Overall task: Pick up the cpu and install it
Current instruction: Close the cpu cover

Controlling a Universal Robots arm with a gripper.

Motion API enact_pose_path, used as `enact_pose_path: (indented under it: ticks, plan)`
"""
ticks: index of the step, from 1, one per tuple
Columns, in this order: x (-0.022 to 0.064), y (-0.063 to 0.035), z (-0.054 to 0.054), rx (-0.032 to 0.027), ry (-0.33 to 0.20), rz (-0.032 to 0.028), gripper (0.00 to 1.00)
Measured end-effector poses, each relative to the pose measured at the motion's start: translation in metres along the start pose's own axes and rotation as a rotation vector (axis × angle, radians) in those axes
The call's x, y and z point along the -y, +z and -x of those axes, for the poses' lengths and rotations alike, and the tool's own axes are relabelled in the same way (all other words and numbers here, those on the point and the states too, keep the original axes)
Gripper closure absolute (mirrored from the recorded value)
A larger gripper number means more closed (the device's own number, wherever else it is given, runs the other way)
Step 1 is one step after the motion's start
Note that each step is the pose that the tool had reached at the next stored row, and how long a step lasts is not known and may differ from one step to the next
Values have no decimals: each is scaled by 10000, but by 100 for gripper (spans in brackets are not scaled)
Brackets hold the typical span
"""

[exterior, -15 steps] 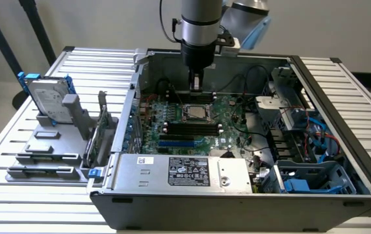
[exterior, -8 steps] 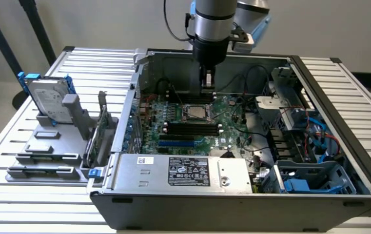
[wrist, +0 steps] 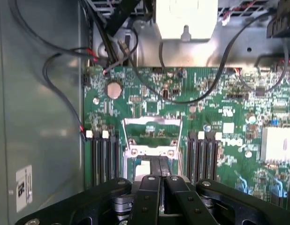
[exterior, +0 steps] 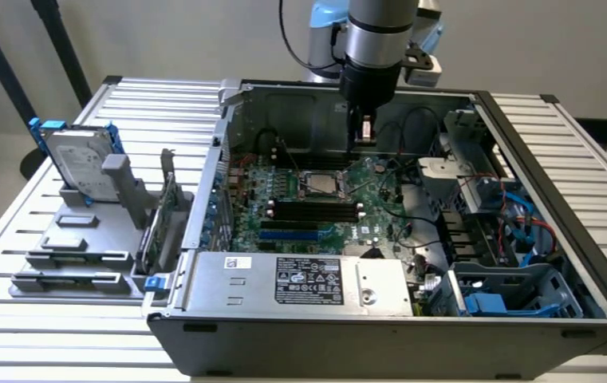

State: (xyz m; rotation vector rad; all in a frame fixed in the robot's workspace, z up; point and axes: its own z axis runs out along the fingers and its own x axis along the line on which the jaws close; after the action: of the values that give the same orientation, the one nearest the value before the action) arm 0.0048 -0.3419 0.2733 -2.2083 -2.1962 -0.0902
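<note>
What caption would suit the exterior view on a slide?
Robot arm with shut hand inside the open computer case, over the motherboard near its socket.

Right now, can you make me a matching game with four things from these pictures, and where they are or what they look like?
Things:
1. hard drive
2. motherboard
3. gripper
4. silver box with a label

Descriptions:
A. green, lying inside the case
B. shut, hanging above the motherboard
C. in a blue frame, outside the case
D. along the case's lower edge in the exterior view

Pairs: 1-C, 2-A, 3-B, 4-D.
</note>
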Motion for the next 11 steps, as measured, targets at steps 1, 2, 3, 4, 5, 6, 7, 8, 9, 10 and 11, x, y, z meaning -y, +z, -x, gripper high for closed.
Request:
enact_pose_path:
  ticks: [1,2,3,4,5,6,7,8,9,10,11]
  plan:
    - [-37,0,1,-1,-8,0,89]
    - [-74,1,2,-4,-18,0,89]
    - [-113,2,2,-4,-31,0,89]
    - [-148,3,3,-3,-44,-1,89]
    - [-188,3,3,-2,-61,-3,89]
    - [-224,4,3,-4,-76,-3,89]
    - [-262,5,3,-5,-93,-4,89]
    - [-301,6,3,-4,-112,-6,89]
    - [-337,7,3,-5,-130,-7,89]
    - [-371,10,3,-6,-149,-7,89]
    - [-401,16,3,-7,-167,-8,89]
